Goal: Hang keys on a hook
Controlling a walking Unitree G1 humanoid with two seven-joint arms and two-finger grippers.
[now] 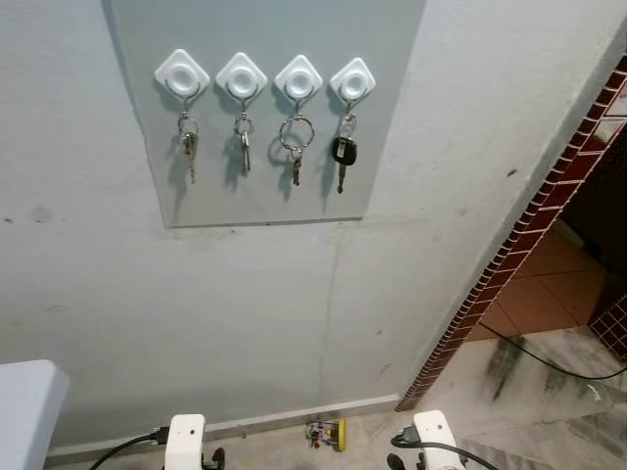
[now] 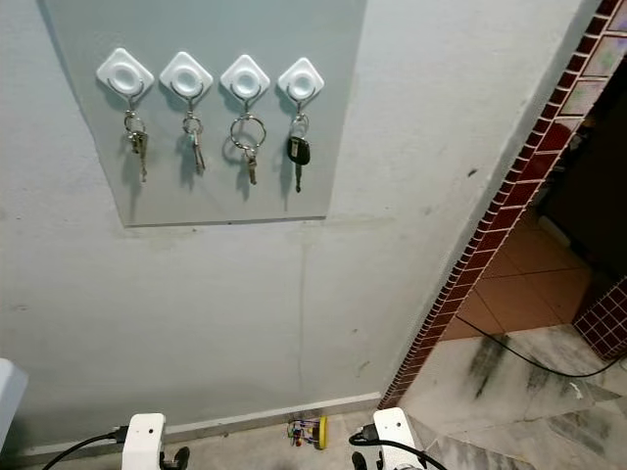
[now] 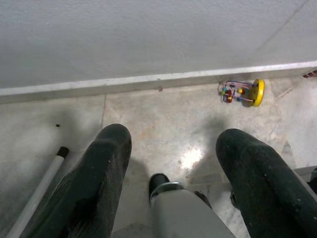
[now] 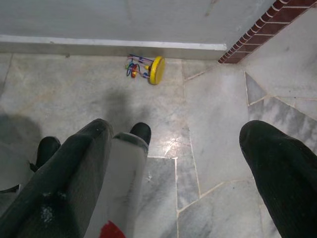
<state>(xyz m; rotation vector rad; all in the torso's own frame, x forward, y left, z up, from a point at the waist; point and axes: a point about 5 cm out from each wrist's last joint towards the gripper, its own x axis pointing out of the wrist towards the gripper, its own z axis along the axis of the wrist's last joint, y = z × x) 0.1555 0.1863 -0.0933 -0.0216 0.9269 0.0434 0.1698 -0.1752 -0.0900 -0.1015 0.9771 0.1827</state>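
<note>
Four white diamond-shaped plastic wall hooks (image 1: 182, 72) sit in a row on a grey panel (image 1: 265, 196), each carrying keys: three metal key bunches (image 1: 189, 143) and, on the rightmost, a black-headed car key (image 1: 343, 152). Both arms hang low over bare marble floor (image 4: 213, 129), the left gripper (image 3: 173, 163) and right gripper (image 4: 178, 163) spread wide and empty. A yellow-based bead toy (image 4: 148, 69) lies against the white skirting (image 3: 148, 79), beside a red-brick-edged doorway (image 1: 529, 225).

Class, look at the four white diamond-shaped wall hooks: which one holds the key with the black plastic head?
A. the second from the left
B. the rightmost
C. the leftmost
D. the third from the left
B: the black-headed key hangs from the rightmost white diamond-shaped hook; the other three hooks carry plain metal keys.
</note>
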